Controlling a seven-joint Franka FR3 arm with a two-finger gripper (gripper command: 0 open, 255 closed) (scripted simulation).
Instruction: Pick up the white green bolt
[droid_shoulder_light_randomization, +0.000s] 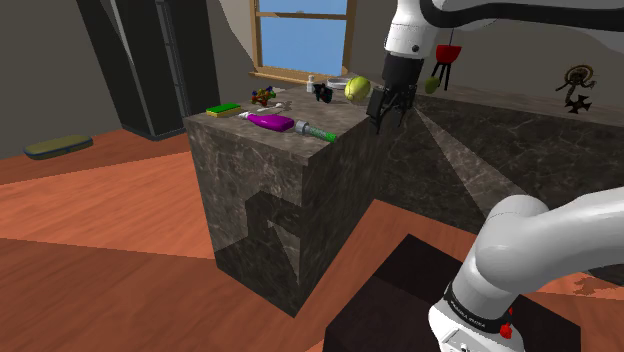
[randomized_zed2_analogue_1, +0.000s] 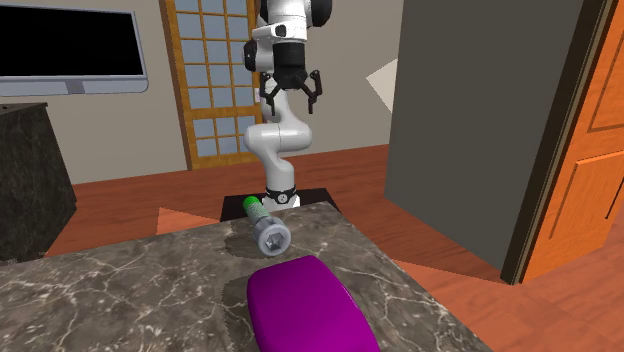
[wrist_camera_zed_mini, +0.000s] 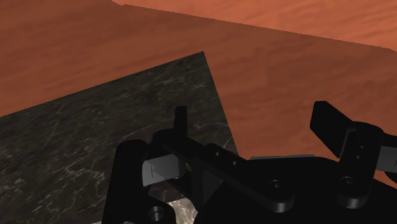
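- Okay, second exterior view: one bolt flat on the counter, mid-frame; long axis up-frame, green tip uppermost.
- One gripper upper centre, fingers spread, empty.

Likely a home: television, window

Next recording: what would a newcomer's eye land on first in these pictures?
The big purple object lies in the second exterior view's foreground on the dark marble counter. The grey, green-tipped bolt lies just beyond it, near the counter's corner. Farther back and higher, the black gripper hangs open in the air, holding nothing.
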